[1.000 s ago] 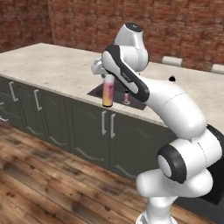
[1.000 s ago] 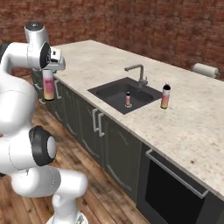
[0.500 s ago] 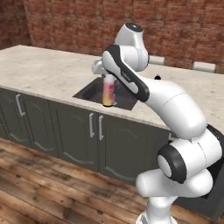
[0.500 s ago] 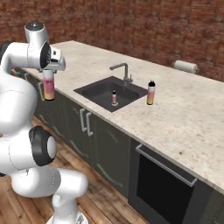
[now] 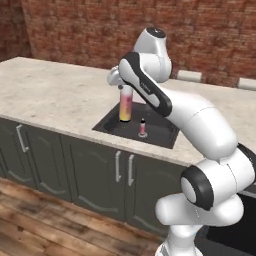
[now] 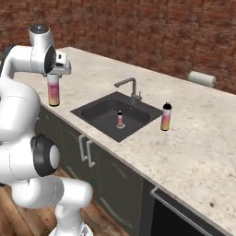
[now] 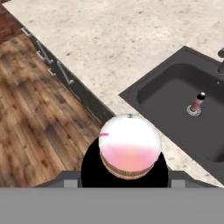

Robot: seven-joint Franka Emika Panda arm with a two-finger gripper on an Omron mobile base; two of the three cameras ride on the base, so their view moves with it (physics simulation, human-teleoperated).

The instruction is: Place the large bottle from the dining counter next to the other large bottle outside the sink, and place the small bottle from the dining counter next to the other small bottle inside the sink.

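Observation:
My gripper (image 5: 125, 86) (image 6: 54, 73) is shut on the large bottle (image 5: 126, 104) (image 6: 54, 90), gripping it near the cap and holding it upright in the air above the counter's front edge, left of the sink (image 6: 92, 110). From the hand view I look down on the bottle's round pink top (image 7: 129, 148). The other small bottle (image 6: 120, 119) (image 5: 142, 128) (image 7: 197, 103) stands in the sink basin. The other large bottle (image 6: 166, 116) stands on the counter just right of the sink. The small bottle and the dining counter are out of view.
A faucet (image 6: 131, 87) rises behind the sink. A paper towel roll (image 6: 202, 79) lies at the back by the brick wall. Dark cabinet doors (image 5: 95, 170) run under the counter, an oven (image 6: 184, 221) sits at the right, and wood floor (image 7: 39, 113) lies below.
The whole picture has shifted as the base drove, bringing the sink closer and more central. The gripper still holds the large bottle in the same pose.

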